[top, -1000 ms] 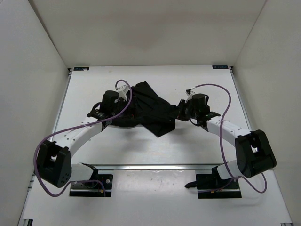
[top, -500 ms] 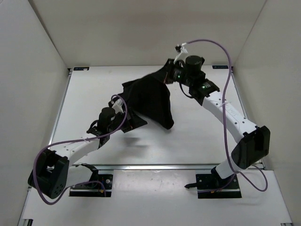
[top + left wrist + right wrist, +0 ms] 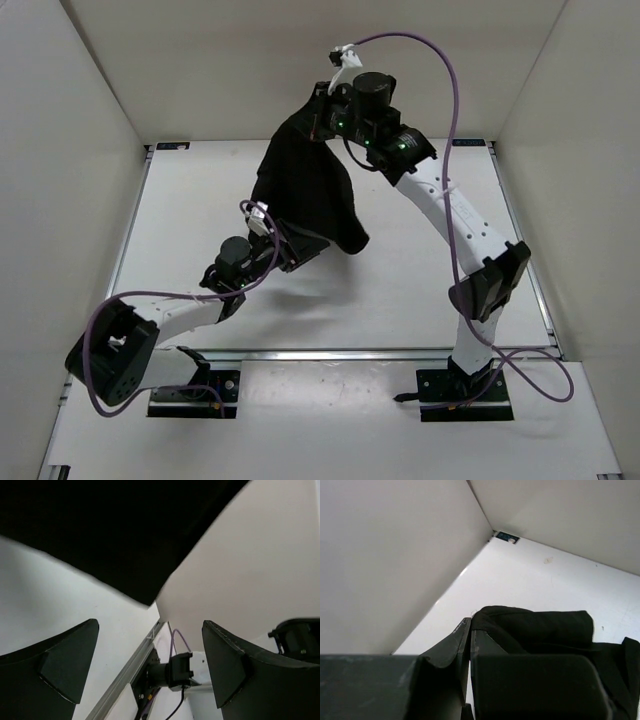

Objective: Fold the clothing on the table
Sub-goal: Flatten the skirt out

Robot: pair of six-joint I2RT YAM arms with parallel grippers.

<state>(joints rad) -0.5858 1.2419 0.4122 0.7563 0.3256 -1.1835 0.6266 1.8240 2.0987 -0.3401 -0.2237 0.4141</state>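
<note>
The black clothing hangs in the air over the white table, bunched at its top and draping down to a lower hem near the table's middle. High at the back, my right gripper is shut on the garment's top edge. The right wrist view shows that gripper pinching a fold of the clothing. My left gripper sits low under the hanging hem, open and empty. In the left wrist view its gripper has wide-apart jaws, with the clothing above them.
White walls enclose the table on three sides. A metal rail runs across the near edge, with both arm bases on its near side. The right arm's base and its purple cable show between the left fingers.
My right gripper has risen and swung back and to the left, lifting the clothing off the table. The left arm has shifted a little, jaws still open.
</note>
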